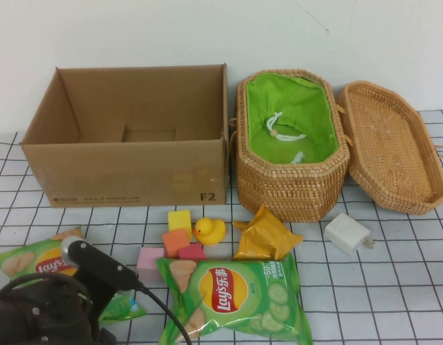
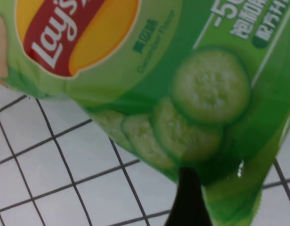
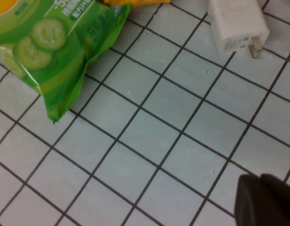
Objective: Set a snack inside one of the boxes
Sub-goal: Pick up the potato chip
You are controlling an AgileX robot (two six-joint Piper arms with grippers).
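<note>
- While the left gripper (image 2: pixel 188 200) hangs low over a green Lay's cucumber crisp bag (image 1: pixel 31 257) at the near left of the table, its wrist view is about half filled by green foil. We judge this to be the snack in hand.
- That bag lies directly beneath the left arm (image 1: pixel 99 267). Its long axis runs across the table and slants a little toward the robot, and one end shows just to the right of the arm.
- Whether the left gripper is open or closed we cannot tell. A dark part of it sits against the bag's edge, and we cannot say that the bag is gripped.
- A second, larger green Lay's bag (image 1: pixel 232 298) lies near the middle, its length also across the table. It is within reach of either arm, but the left arm is nearer to its own bag.
- Both containers stand beyond the snacks on the far side. The open brown cardboard box (image 1: pixel 128 176) is straight ahead of the left arm, and the oval wicker basket with green lining (image 1: pixel 290 183) is further right, its lid off.
- We judge the coming move to be a lift and a carry away from the robot into the cardboard box.
- The right gripper (image 3: pixel 265 200) is closed on nothing. It hovers over bare gridded table near the larger bag's corner and a white plug charger (image 3: pixel 237 26).
</note>
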